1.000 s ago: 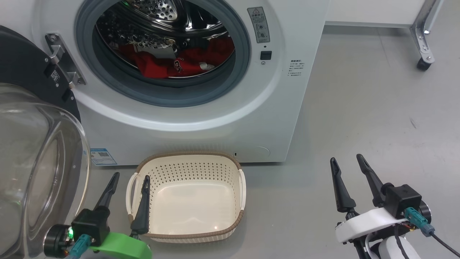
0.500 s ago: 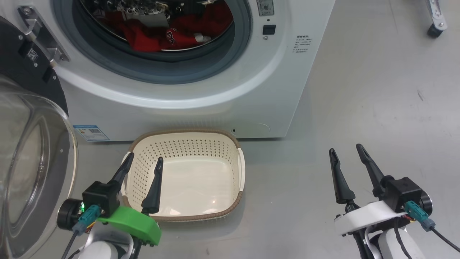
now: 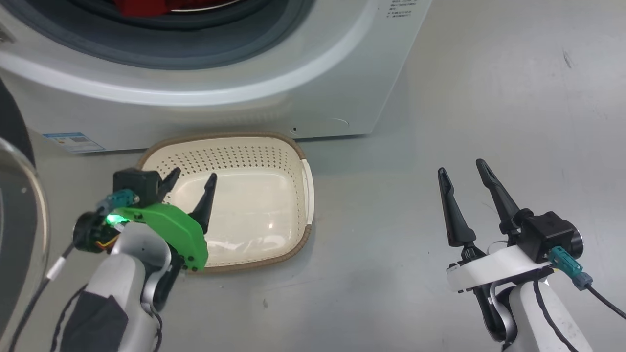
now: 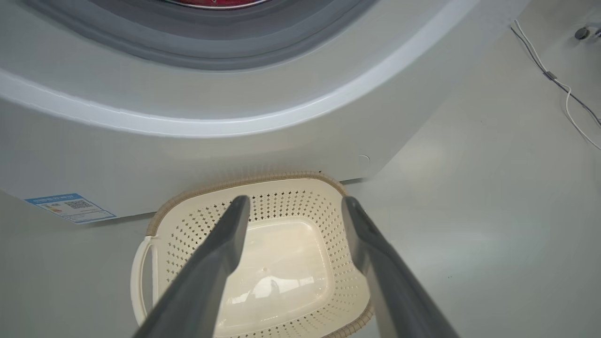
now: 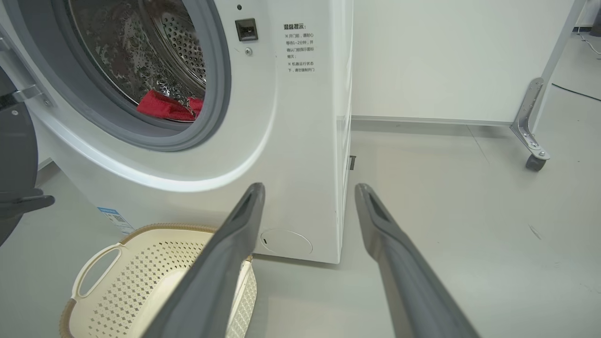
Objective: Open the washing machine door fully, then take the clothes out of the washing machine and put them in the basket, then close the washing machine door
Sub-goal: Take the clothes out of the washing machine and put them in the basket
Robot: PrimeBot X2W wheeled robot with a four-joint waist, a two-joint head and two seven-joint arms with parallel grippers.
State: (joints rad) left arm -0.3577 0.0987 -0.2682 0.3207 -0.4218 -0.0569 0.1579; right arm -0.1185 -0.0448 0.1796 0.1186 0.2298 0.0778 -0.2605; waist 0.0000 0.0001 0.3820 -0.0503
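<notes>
Mostly cut off, clothes [image 3: 142,7] barely showed. Left end effector [image 3: 192,174] spread empty over basket [image 3: 220,135]; right end effector [image 3: 461,166] spread, empty too.

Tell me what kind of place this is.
Probably a test room staged as a laundry corner: a washing machine, a cream basket on bare grey floor, a white panel on a caster.

Left gripper [image 3: 194,173] has moved over the basket [image 3: 234,135] (camera tipped down)
</notes>
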